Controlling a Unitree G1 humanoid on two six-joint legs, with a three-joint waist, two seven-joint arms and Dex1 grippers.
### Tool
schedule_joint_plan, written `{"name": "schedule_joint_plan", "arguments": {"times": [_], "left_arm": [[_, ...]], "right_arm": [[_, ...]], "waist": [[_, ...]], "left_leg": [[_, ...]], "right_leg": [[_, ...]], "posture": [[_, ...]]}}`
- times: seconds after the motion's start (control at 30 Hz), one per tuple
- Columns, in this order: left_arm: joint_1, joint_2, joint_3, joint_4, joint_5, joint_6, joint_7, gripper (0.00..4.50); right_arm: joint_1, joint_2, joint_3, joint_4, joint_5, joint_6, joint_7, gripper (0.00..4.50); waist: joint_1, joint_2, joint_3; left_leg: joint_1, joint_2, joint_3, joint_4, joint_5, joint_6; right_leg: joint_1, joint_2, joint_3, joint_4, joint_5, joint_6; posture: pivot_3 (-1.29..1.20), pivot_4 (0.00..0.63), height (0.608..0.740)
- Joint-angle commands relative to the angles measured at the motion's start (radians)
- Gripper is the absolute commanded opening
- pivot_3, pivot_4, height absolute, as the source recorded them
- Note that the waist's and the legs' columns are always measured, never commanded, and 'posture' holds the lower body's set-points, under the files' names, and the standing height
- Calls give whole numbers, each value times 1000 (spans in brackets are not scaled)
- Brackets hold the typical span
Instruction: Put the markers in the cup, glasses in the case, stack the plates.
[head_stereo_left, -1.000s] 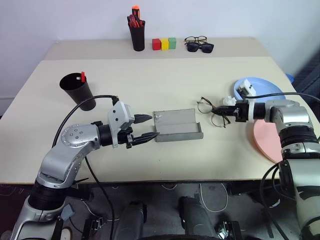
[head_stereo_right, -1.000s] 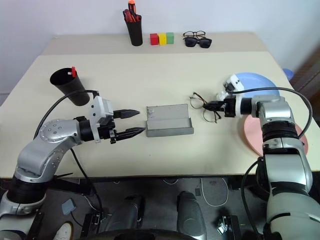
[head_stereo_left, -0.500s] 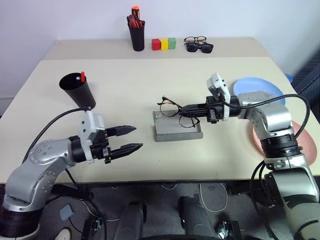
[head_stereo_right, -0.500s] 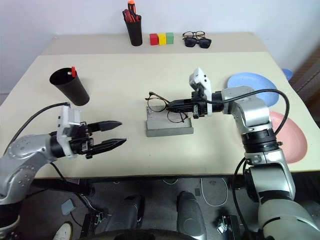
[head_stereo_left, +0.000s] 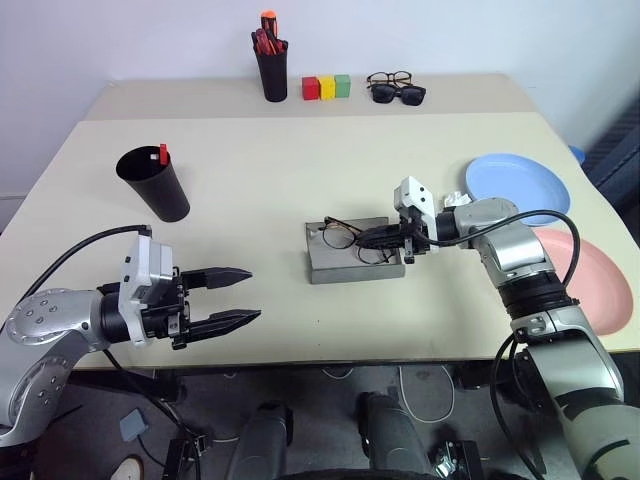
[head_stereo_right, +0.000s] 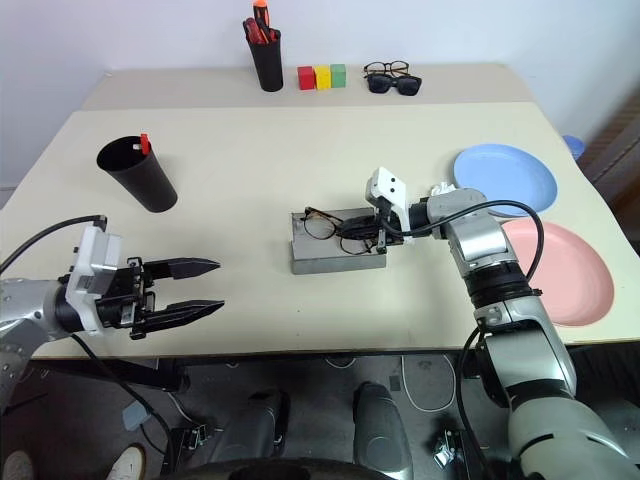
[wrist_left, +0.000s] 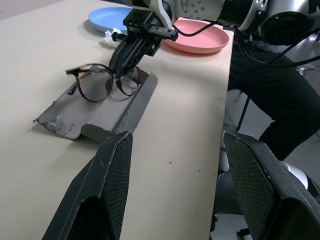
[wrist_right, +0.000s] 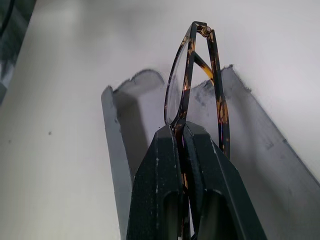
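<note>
My right gripper (head_stereo_left: 378, 238) has carried the round-lens wire-framed glasses (head_stereo_left: 345, 238) from beside the light blue plate (head_stereo_left: 515, 180) over the open grey oblong case (head_stereo_left: 352, 268), clamped on them, seemingly touching it; my left gripper (head_stereo_left: 236, 296) hangs spread, well apart.

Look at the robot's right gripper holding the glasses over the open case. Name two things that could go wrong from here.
1. The right gripper pinches the glasses at the frame, so a hard squeeze or a push down might bend it.
2. The glasses sit tilted above the case; if released like this, they may lie crooked and stop the lid from closing.
</note>
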Motion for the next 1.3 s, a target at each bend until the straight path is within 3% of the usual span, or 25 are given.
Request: {"name": "schedule_joint_plan", "arguments": {"times": [0.03, 0.1, 0.3, 0.47, 0.6, 0.73, 0.8, 1.03, 1.3], "left_arm": [[4, -1, 10, -31, 10, -27, 19, 2955], [-5, -5, 5, -26, 7, -24, 32, 2955], [-87, -31, -34, 38, 28, -12, 108, 2955], [-221, -91, -112, 126, 111, -10, 229, 2955], [-417, -171, -272, 310, 300, -16, 358, 2955], [-563, -254, -363, 487, 407, -42, 398, 1212], [-656, -318, -415, 602, 484, -78, 439, 114], [-948, -494, -488, 1044, 659, -226, 526, 48], [-1200, -552, -597, 1583, 832, -543, 342, 48]], "right_arm": [[-25, -23, -2, -14, -5, -9, 33, 342], [-27, -29, -1, -17, -9, -5, 42, 952], [-17, -53, -29, -57, -7, 20, 20, 3673], [26, -107, -117, -192, 72, 133, -15, 3673], [251, -229, -272, -477, 138, 211, -80, 3673], [556, -279, -431, -717, 150, 184, -165, 3731], [736, -268, -516, -820, 129, 157, -215, 3731], [1111, -134, -689, -1027, 172, 65, -336, 3731], [1193, -63, -766, -1011, 177, -59, -430, 3731]], "waist": [[0, 0, 0], [0, 0, 0], [1, 0, 0], [7, 1, 1], [33, 1, 0], [52, 0, 0], [48, 0, 0], [52, -4, 1], [33, -5, 2]], "left_leg": [[0, 0, 0, 0, 0, 0], [0, 0, 0, 0, 0, 0], [0, 0, 0, 0, 0, 0], [0, 0, 0, 0, 0, 0], [0, 0, -1, 0, 0, 0], [-2, -1, -1, 0, 0, 0], [-2, -1, 1, 0, 0, 1], [0, -1, 0, 3, 0, 0], [-1, -1, 0, 2, 0, 0]], "right_leg": [[0, 0, 0, 0, 0, 0], [0, 0, 0, 0, 0, 0], [0, 0, 0, 0, 0, 0], [0, 0, 0, 0, 2, 3], [1, 0, -1, -1, 2, 4], [1, 0, -1, -3, 1, 5], [0, -1, 0, -3, 1, 5], [4, -1, 0, -2, -1, 8], [3, -1, -1, -3, 0, 9]], "posture": [[0, 150, 740], [0, 150, 740], [0, 150, 740], [0, 150, 740], [0, 150, 740], [0, 150, 740], [0, 150, 740], [0, 150, 740], [0, 150, 740]]}}
